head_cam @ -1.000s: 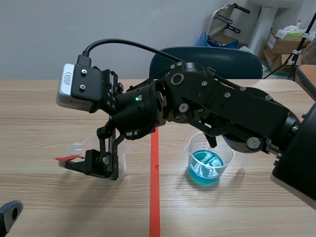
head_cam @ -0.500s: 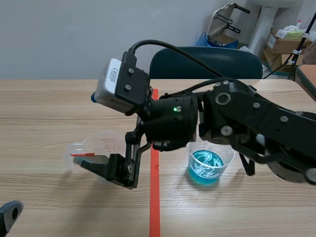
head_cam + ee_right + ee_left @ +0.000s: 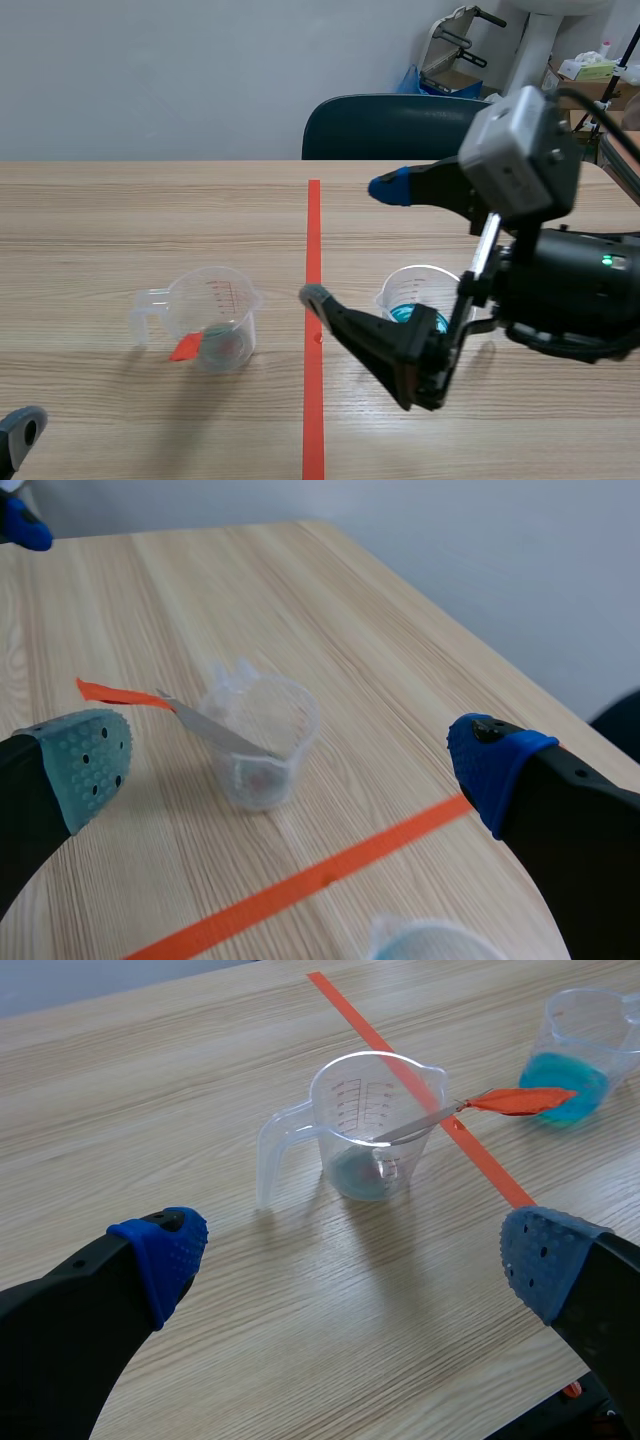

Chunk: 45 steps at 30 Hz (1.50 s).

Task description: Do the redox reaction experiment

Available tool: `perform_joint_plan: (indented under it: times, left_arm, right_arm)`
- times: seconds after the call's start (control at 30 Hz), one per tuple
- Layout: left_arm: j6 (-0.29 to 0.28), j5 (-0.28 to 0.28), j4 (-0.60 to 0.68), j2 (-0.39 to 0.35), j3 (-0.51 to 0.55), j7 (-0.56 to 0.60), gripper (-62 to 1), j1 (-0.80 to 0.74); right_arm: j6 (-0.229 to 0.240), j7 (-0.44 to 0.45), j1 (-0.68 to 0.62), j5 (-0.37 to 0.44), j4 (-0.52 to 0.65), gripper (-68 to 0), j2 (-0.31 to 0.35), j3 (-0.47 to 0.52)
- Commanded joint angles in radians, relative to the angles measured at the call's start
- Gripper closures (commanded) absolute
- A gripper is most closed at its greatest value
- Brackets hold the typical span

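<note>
**Scene view.** The right pincer (image 3: 350,243) hangs released with its jaws wide. It sits above the tabletop (image 3: 100,220), across the tape line (image 3: 313,230) and between the two vessels. The clear measuring cup (image 3: 210,315) stands upright on the left arm's side of the line. A spatula (image 3: 186,346) leans in it, with its orange handle out over the rim. The cup of blue liquid (image 3: 425,290) stands upright on the other side, partly behind the pincer's lower finger.

**Left wrist view.** The left pincer (image 3: 350,1260) is released and holds nothing. The measuring cup is ahead of it, apart. The spatula's metal blade reaches the cup's bottom, and its handle points toward the blue liquid. There is a faint tint at the bottom of the cup; I cannot tell what it is.

**Right wrist view.** The jaws are apart with nothing between them. The measuring cup and spatula lie ahead. The rim of the cup of blue liquid shows just under the pincer.

**Judgement.** The metal looks placed, so the blue liquid probably goes in next.
- Close squarely on the wall of the blue cup, below the rim.
- Lift it level and carry it low.
- Pour slowly over the spout side.
- Keep clear of the jutting orange handle; a knock there could tip the light measuring cup.
</note>
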<state>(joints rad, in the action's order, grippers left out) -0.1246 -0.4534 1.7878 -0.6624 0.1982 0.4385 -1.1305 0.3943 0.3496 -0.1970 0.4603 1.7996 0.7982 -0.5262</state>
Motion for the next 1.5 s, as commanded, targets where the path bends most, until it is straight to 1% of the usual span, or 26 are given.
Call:
perform_joint_plan:
  times: [0.0,0.1,0.3,0.4,0.5,0.57,0.7,0.83,1.13,1.23,1.33,1.47]
  left_arm:
    - [-0.001,-0.003,0.016,0.003,0.002,0.014,-62.3,0.003]
    - [-0.001,-0.003,0.016,0.003,0.002,0.013,-62.3,0.003]
    - [-0.001,-0.003,0.016,0.003,0.002,0.013,-62.3,0.003]
    - [-0.001,-0.003,0.016,0.003,0.002,0.013,-62.3,0.003]
    - [-0.001,-0.003,0.016,0.003,0.002,0.013,-62.3,0.003]
    - [-0.001,-0.004,0.016,0.003,0.002,0.013,-62.3,0.003]
    - [-0.001,-0.008,0.016,0.003,0.008,0.014,-62.3,-0.003]
    - [-0.002,-0.008,0.034,0.003,0.014,0.014,-62.3,-0.006]
    - [-0.002,-0.014,0.179,0.003,0.116,0.005,-62.3,-0.089]
    - [-0.001,-0.03,0.213,0.003,0.146,-0.04,-62.3,-0.1]
    - [-0.001,-0.031,0.238,0.003,0.167,-0.093,-62.3,-0.1]
    - [0.0,-0.044,0.264,0.003,0.187,-0.114,-62.3,-0.1]
  right_arm:
    - [-0.018,0.017,-0.042,0.042,0.031,-67.9,0.026,0.053]
    - [-0.018,0.016,-0.166,0.087,0.067,-67.9,0.06,0.174]
    - [-0.017,0.016,-0.391,0.103,0.13,-67.9,0.06,0.396]
    - [-0.017,0.002,-0.471,0.106,0.165,-67.9,0.055,0.474]
    - [-0.016,-0.027,-0.529,0.135,0.199,-67.9,0.053,0.534]
    - [-0.016,-0.059,-0.553,0.15,0.219,-67.9,0.039,0.566]
    - [-0.016,-0.111,-0.559,0.15,0.232,-67.9,-0.003,0.594]
    - [-0.012,-0.134,-0.559,0.15,0.232,-67.9,-0.027,0.594]
    - [-0.008,-0.139,-0.559,0.15,0.232,-67.9,-0.028,0.594]
    - [-0.008,-0.141,-0.559,0.15,0.232,-67.9,-0.028,0.594]
    - [-0.009,-0.142,-0.559,0.15,0.232,-67.9,-0.028,0.594]
    - [-0.009,-0.142,-0.559,0.15,0.232,-67.9,-0.028,0.594]
